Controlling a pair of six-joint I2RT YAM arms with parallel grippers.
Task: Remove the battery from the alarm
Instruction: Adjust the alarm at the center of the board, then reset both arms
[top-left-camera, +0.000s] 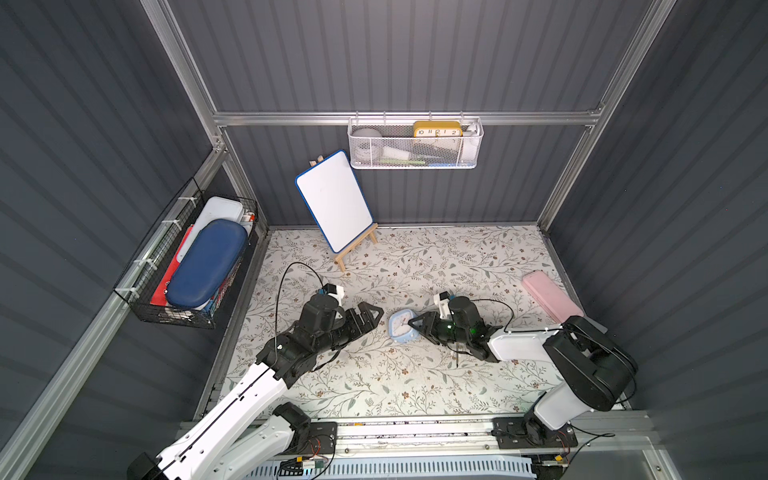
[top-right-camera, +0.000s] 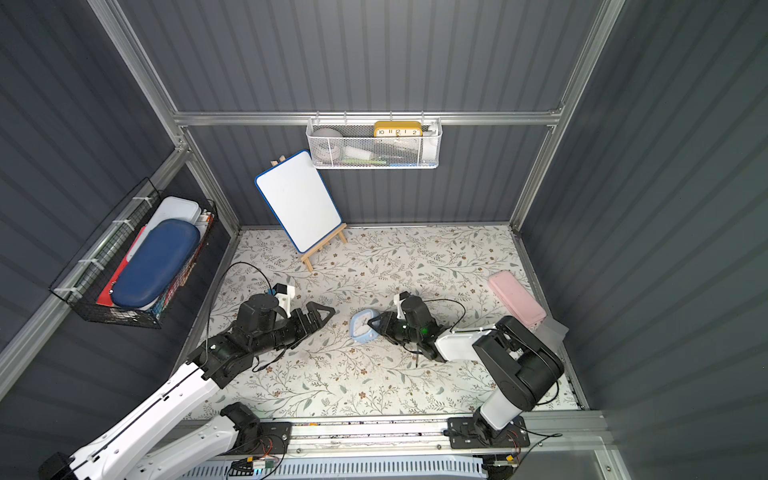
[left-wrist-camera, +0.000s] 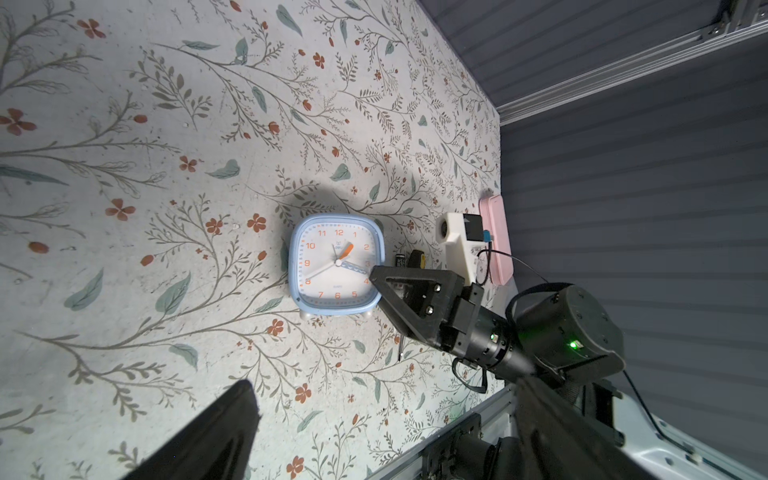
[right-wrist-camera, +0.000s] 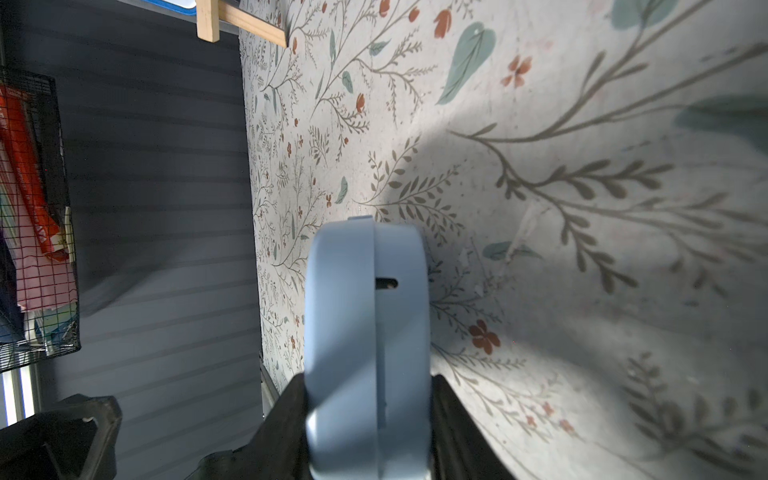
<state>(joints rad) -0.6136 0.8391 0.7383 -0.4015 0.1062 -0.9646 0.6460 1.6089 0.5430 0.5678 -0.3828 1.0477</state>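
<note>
Two grippers are counted: left gripper (top-left-camera: 375, 313), right gripper (top-left-camera: 412, 326). Two clocks are seen: alarm (top-left-camera: 400, 327), yellow clock (top-left-camera: 437, 128). Two baskets are hung: white basket (top-left-camera: 415, 158), black basket (top-left-camera: 174, 318). Two cases are found: pink case (top-left-camera: 550, 297), blue case (top-left-camera: 205, 264). One battery (left-wrist-camera: 400, 261), one screwdriver (left-wrist-camera: 417, 259), one whiteboard (top-left-camera: 333, 199) and one easel (top-left-camera: 358, 245) are counted.

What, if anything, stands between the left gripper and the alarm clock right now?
Nothing visible. Only bare floral mat lies between the open left gripper and the pale-blue alarm clock. The right gripper clamps the clock's far side.
</note>
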